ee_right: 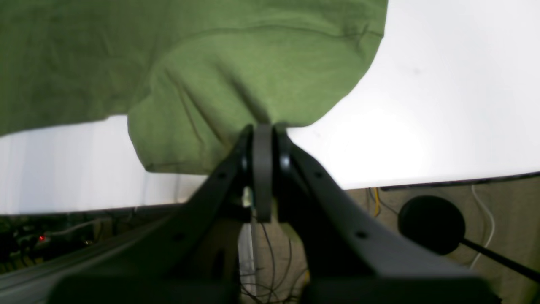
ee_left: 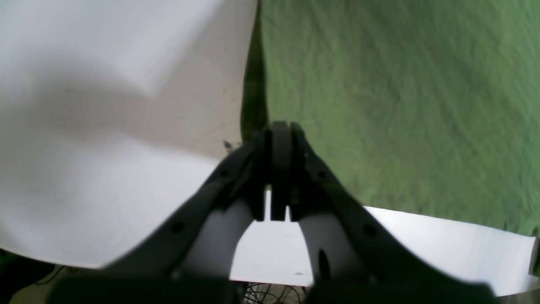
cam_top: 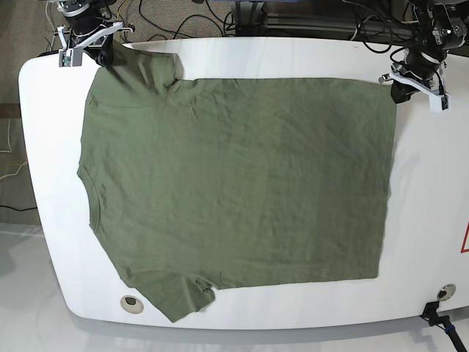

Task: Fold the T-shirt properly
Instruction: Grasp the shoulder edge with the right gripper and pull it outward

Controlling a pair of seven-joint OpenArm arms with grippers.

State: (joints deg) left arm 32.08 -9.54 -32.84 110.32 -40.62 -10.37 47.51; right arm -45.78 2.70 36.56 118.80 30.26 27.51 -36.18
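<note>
The olive-green T-shirt (cam_top: 234, 183) lies spread on the white table (cam_top: 432, 220) with its far edge held up by both grippers, with its sleeves on the left of the base view and its hem on the right. My right gripper (cam_top: 102, 57) is at the far left corner. It is shut on the edge of the far sleeve (ee_right: 202, 118), which bunches into the gripper (ee_right: 262, 126). My left gripper (cam_top: 398, 92) is at the far right hem corner. In the left wrist view the gripper (ee_left: 280, 126) is shut at the shirt's (ee_left: 400, 105) edge, which is lifted well up and casts a dark shadow.
Cables (cam_top: 220, 11) lie behind the table's far edge. A round insert (cam_top: 131, 303) sits in the table near the front left, and a black fitting (cam_top: 440, 297) near the front right. A black round foot (ee_right: 430, 223) stands on the floor beyond the table edge.
</note>
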